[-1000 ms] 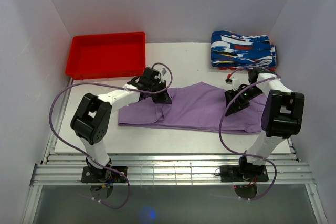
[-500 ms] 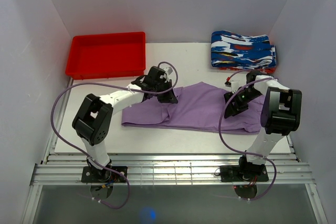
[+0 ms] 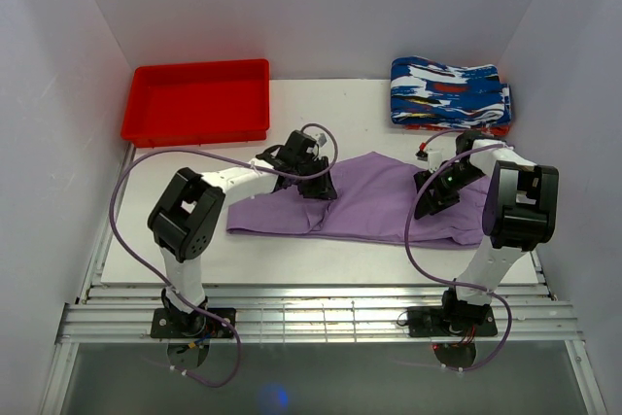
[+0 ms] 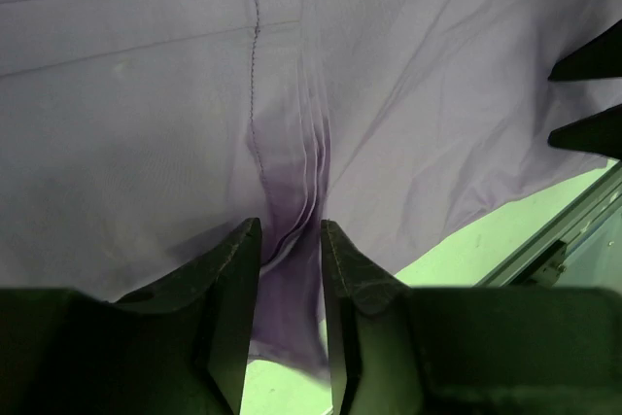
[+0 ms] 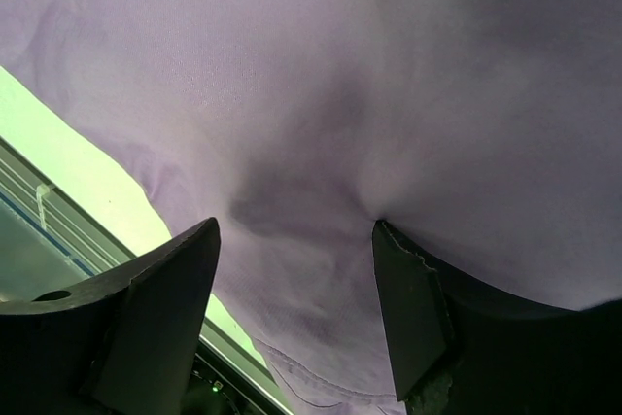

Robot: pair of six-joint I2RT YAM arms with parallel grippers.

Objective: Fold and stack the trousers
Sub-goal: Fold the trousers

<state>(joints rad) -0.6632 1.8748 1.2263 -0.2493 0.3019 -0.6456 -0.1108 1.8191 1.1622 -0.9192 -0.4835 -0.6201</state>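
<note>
The lilac trousers point(image 3: 379, 206) look only part-folded mid-bench, not yet stacked. The left gripper point(image 4: 290, 240) is partly open over a cloth ridge; the right gripper point(image 5: 292, 240) rests on cloth, jaws wide

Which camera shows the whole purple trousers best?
The top camera: the trousers lie spread across the table there. The left wrist view shows just a fold between the parted fingers of the left tool; the right wrist view shows just cloth under the open right tool.
</note>
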